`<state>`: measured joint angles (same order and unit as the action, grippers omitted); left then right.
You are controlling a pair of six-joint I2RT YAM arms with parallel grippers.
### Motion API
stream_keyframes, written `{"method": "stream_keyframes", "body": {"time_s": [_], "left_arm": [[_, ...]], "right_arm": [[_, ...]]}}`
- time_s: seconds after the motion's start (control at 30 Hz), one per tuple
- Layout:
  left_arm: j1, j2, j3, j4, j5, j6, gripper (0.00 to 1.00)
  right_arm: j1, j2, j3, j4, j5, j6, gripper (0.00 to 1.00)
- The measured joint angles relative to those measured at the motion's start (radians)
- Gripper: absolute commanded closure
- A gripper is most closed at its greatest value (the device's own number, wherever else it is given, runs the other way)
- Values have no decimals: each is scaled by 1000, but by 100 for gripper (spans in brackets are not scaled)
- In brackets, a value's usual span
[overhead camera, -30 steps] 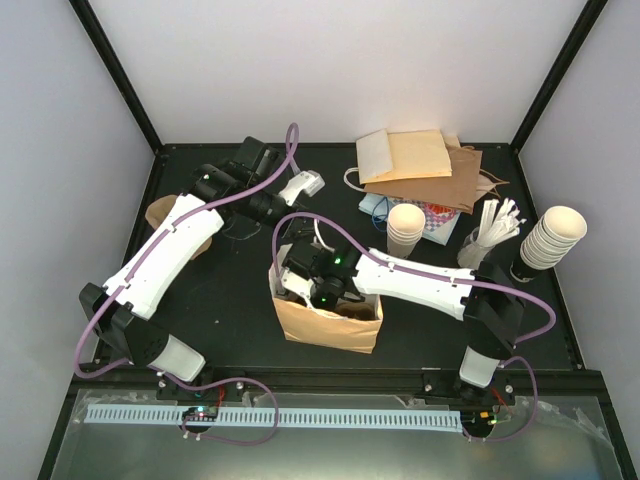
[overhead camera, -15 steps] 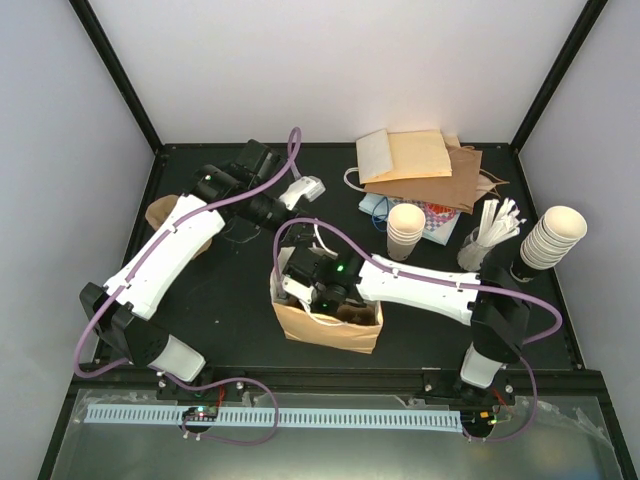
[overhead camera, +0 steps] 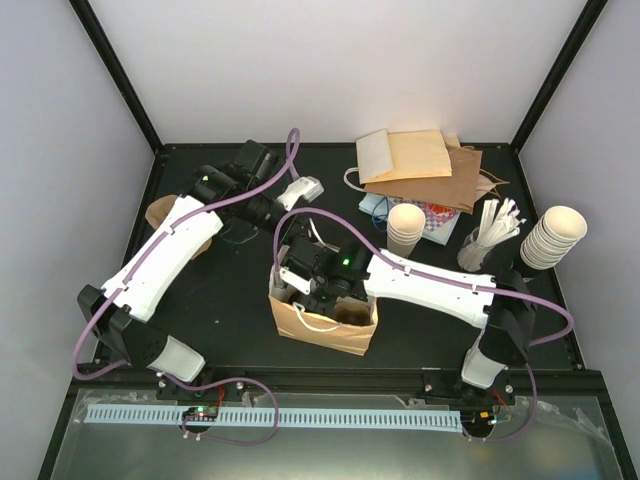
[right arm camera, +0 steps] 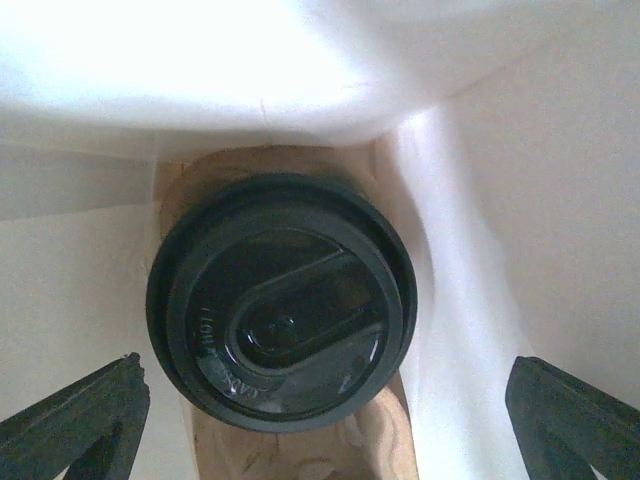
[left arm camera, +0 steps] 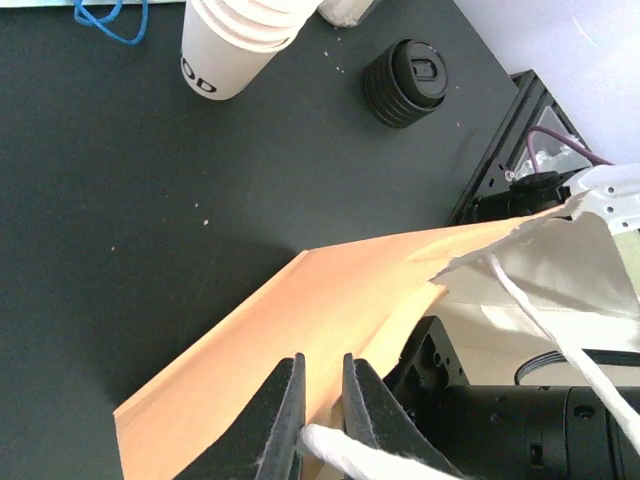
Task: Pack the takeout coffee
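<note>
The takeout coffee, shown by its black round lid, stands upright deep inside the brown paper bag. In the right wrist view my right gripper hangs above it, open, with its fingers wide apart on either side and not touching the lid. From the top view the right gripper sits in the bag's mouth and hides the cup. My left gripper is shut on the bag's white cord handle at the bag's rim.
Stacks of lidless cream cups and a holder of stirrers stand right of the bag. Flat paper bags lie at the back. A stack of black lids sits by the right edge, a brown pulp tray far left.
My right gripper has spread wider over the cup inside the bag, and the right arm has risen slightly. The left arm holds still on the handle.
</note>
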<state>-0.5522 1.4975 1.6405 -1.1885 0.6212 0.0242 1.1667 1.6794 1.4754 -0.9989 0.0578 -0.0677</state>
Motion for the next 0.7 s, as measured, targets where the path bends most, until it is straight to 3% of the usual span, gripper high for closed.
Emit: {"method": "stream_keyframes", "body": {"time_s": [0.5, 0.7], "left_arm": [[8, -45, 39, -10, -98, 23, 89], [8, -44, 39, -12, -98, 30, 88]], "right_arm": [[34, -214, 9, -2, 153, -6, 0], [34, -216, 11, 8, 169, -13, 0]]}}
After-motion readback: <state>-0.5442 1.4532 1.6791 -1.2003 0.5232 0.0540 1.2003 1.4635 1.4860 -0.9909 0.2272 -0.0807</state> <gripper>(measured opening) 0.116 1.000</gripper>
